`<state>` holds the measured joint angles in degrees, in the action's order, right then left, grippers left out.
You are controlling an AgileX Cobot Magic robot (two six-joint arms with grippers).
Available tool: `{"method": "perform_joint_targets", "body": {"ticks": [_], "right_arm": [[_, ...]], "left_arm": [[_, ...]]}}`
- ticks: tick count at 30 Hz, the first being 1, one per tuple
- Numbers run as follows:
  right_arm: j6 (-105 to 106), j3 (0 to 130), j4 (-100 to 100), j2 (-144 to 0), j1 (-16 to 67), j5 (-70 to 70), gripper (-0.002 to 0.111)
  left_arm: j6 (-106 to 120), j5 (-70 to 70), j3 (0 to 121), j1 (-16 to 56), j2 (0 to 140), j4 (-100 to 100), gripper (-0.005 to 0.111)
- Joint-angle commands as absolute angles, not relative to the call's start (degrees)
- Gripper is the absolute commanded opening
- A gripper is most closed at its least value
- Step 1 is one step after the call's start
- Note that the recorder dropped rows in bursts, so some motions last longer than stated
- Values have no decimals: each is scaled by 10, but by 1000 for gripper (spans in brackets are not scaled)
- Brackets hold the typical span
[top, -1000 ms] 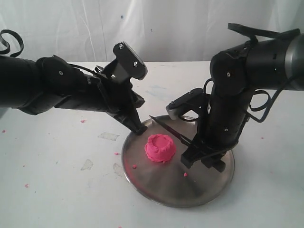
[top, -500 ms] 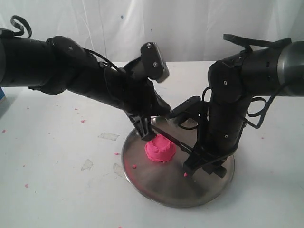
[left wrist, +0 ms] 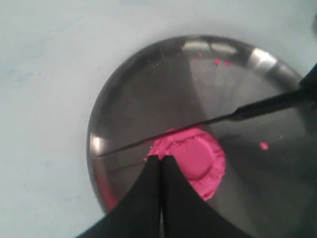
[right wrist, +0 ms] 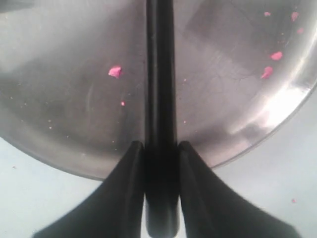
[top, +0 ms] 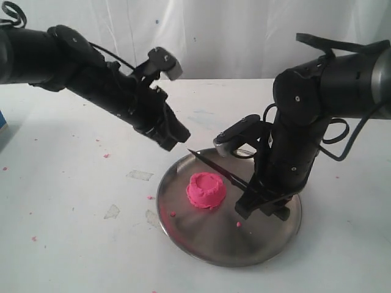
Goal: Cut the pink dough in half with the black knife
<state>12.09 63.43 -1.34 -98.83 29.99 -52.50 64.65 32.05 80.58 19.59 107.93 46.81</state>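
1. While the pink dough (top: 206, 190) sits whole on the steel plate (top: 256, 241), nearer the plate's left edge than its right, the black knife (top: 215, 167) hangs slanted just behind it.
2. The dough is one bright pink round mound. Its top is pressed into a shallow dimple ringed by a ragged raised lip, and it is far smaller than the plate.
3. The right gripper (top: 247, 198) clamps the knife's straight handle between both fingers over the plate's right half, and the pointed blade reaches toward the far-left rim.
4. Seen from the left wrist, the blade runs along the mound's edge; whether it touches cannot be told.
5. The left gripper (top: 177, 139) hovers above the plate's far-left rim, its fingers pressed together on nothing.
6. Pink crumbs (top: 237, 224) dot the plate and the white table (top: 73, 232).
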Motion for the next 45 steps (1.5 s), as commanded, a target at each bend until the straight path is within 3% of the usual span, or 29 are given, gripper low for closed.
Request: {"method": "perform_joint_targets", "body": {"ticks": [1,45], "right_arm": [[124,632,16,-975,302,-518,0],[179,619,60,-996,302,-524,0]], "left_arm": [[831,336,773,194,1102,569,0],[900,296,757,194,1197,728,0]]}}
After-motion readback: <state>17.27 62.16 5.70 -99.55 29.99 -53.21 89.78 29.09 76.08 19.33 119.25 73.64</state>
